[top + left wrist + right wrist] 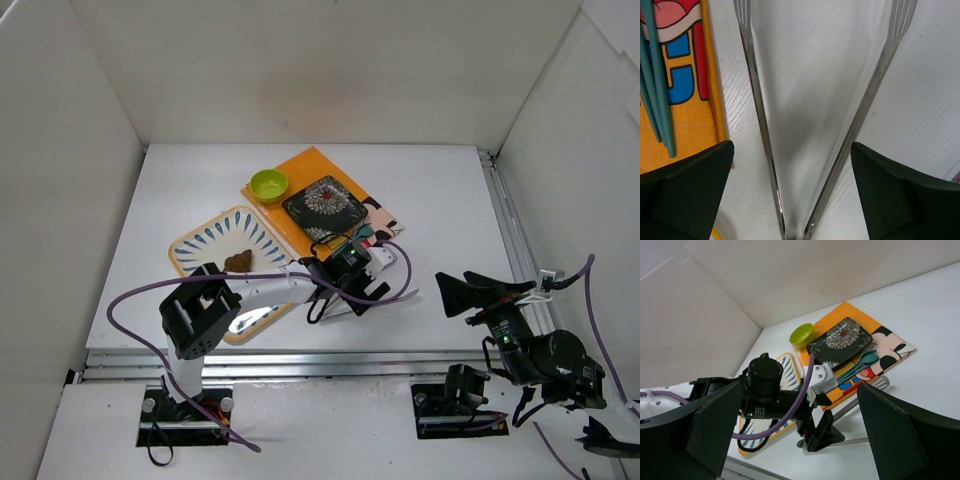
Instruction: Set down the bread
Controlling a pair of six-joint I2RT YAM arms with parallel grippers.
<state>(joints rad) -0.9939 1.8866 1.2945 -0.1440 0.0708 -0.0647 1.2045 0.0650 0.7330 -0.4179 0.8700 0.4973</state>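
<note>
Bread check: sitting on the striped oval plate, roughly 9 o'clock of the left gripper. Left gripper spread wide, straddling the metal tongs lying flat on the table, clamping nothing. Right gripper off at 3 o'clock, gaping too, empty. No telling the goal dish, tbh. If the striped one, pretty much done. If the dark flowered plate at 12 o'clock, basically everything left: clamp tongs, grab, carry, drop.
</note>
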